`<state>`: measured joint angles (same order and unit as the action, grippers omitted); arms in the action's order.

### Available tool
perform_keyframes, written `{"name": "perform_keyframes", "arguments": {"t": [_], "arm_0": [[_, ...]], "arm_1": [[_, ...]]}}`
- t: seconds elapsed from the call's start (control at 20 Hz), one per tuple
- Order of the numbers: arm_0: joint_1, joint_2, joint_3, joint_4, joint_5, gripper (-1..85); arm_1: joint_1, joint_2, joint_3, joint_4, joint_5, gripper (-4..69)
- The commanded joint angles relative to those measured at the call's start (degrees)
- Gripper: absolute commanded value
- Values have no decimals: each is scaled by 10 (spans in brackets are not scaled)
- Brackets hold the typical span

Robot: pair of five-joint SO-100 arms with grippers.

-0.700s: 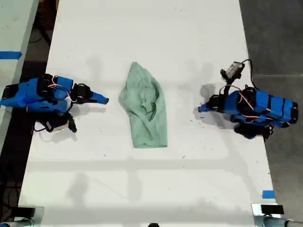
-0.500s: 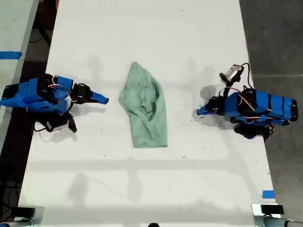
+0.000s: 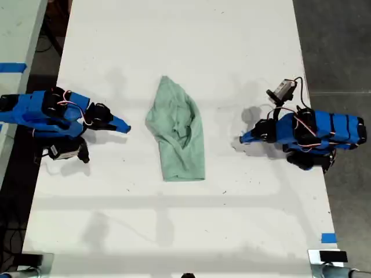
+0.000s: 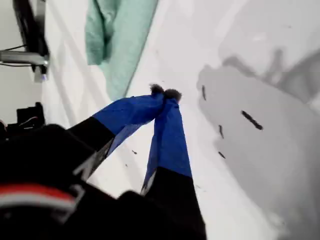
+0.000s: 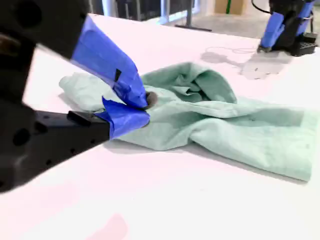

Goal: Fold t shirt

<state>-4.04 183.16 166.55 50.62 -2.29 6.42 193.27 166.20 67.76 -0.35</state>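
The t shirt (image 3: 177, 130) lies bunched and wrinkled in the middle of the white table (image 3: 174, 231), pale mint-green, its narrow end toward the far edge. My first gripper (image 3: 242, 139) rests low at the exterior view's right, shut and empty, a short gap from the shirt (image 4: 117, 40); its blue fingertips (image 4: 165, 92) meet. My second gripper (image 3: 124, 124) sits at the exterior view's left, also shut on nothing, its tip (image 5: 142, 102) just short of the shirt (image 5: 225, 115). Beyond the cloth, the second wrist view shows the first arm (image 5: 275, 27).
Black scuff marks (image 4: 250, 120) dot the table near my first gripper. A blue tape piece (image 3: 328, 237) sits at the exterior view's lower right edge. Dark floor (image 3: 336, 46) runs along the exterior view's right, and another pale surface with blue tape (image 3: 11, 67) along its left.
The first arm has crept a little toward the shirt. The second arm has drawn back slightly toward the exterior view's left. The shirt has not moved.
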Motion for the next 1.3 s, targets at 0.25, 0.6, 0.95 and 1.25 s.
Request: {"name": "perform_keyframes", "arguments": {"t": [0.25, 0.6, 0.95, 1.25], "arm_0": [[117, -638, -500, -20, -68, -1], [145, -984, -776, 26, -59, 199], [125, -1053, -797, 25, -60, 161], [113, -1148, -882, 59, -39, -2]], "arm_1": [[-68, -693, -495, -45, 37, -9], [-102, -1194, -991, 222, 36, 116], [-113, -1230, -1068, 215, 17, 106], [-142, -1232, -1071, 174, 23, 106]]}}
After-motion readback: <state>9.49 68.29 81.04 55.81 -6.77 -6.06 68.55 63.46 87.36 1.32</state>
